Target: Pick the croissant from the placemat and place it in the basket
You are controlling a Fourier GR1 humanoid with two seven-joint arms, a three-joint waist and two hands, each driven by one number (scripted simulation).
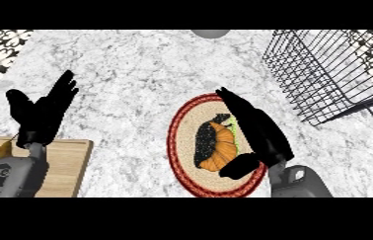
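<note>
An orange-brown croissant (218, 147) lies on a round woven placemat (183, 135) with a red rim and a dark speckled printed figure, low in the middle of the view. My right hand (256, 130) stands just to the right of the croissant, fingers straight and pointing up-left, thumb (239, 166) curving under the croissant's lower end. It is open. The black wire basket (320, 71) stands at the upper right, apart from the hand. My left hand (42, 113) rests open at the left edge, fingers up.
A wooden cutting board (65, 167) lies at the lower left under my left forearm. A grey round object (211, 33) shows at the top edge. The counter is white marble, with patterned tile (13, 41) at the upper left corner.
</note>
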